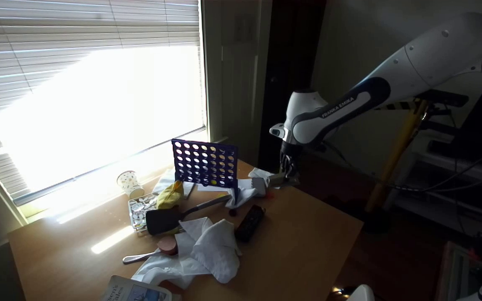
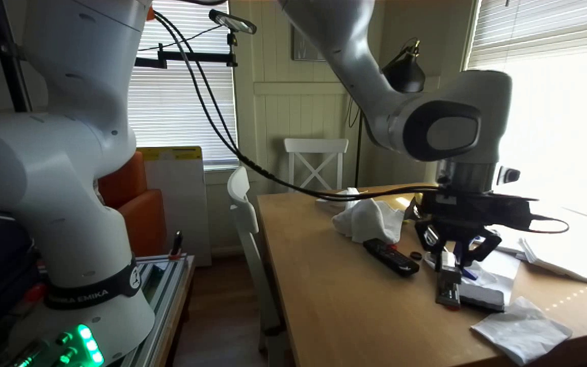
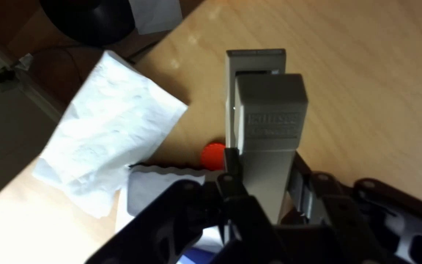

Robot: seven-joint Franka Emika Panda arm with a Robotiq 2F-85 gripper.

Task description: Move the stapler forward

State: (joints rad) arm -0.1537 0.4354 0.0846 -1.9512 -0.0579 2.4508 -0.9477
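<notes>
Gripper (image 3: 265,158) holds the stapler (image 3: 270,124) clamped between its fingers, long axis running through their gap, blunt lettered end pointing up the wrist view beyond them (a red disc (image 3: 213,157) lies just beside one finger).

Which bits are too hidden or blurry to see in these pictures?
One end of the stapler: behind the gripper in the wrist view.
Its raised lettering: too blurred to read in that view.
Full title of the book: cut off by the bottom edge in an exterior view.
Button labels on the remote: too small in both exterior views.
What's outside the window: lost in glare in an exterior view.
</notes>
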